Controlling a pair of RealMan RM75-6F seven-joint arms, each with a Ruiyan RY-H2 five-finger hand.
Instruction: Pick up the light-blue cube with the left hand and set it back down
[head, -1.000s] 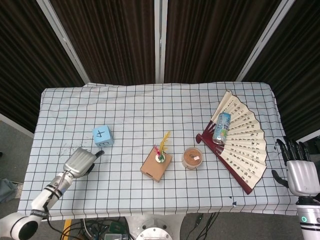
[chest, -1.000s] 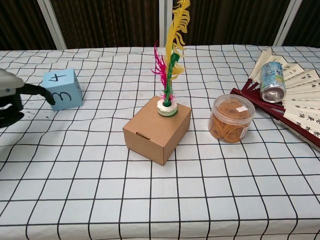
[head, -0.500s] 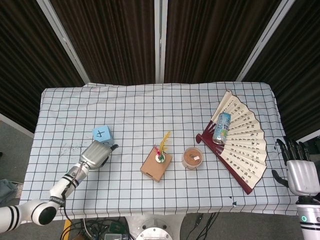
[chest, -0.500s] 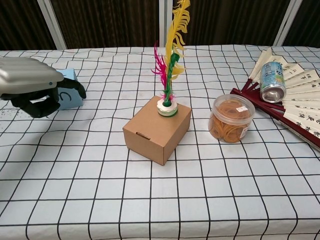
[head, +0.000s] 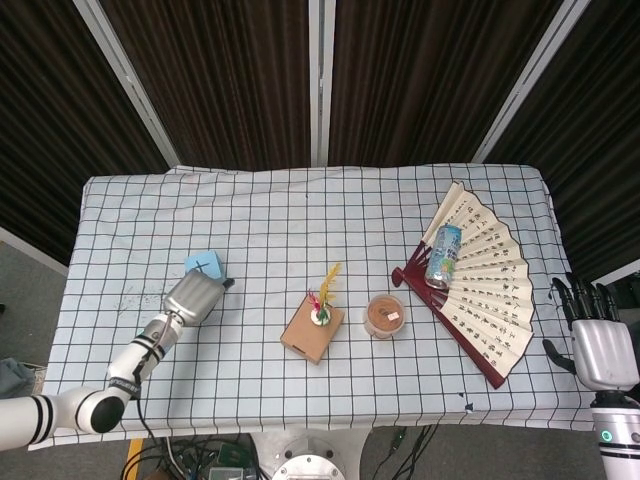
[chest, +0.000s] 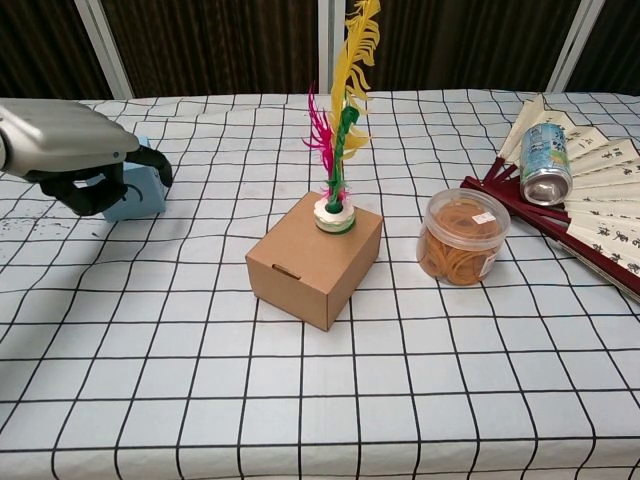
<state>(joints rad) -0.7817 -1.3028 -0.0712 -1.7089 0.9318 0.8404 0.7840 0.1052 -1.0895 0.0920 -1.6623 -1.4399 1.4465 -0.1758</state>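
The light-blue cube stands on the checked cloth at the table's left side, mostly covered. My left hand lies over it from the near side. Its dark fingers curl down the cube's left and front faces, and the thumb hooks over its right edge. The cube's base appears to rest on the cloth. My right hand hangs off the table's right front corner with fingers spread and nothing in it; only the head view shows it.
A cardboard box with a feathered shuttlecock on top stands mid-table. To its right are a clear jar of rubber bands, an open paper fan and a can lying on it.
My left hand has moved forward and right from beside the cube to over it, and its fingers have closed around the cube. The right hand has not moved.
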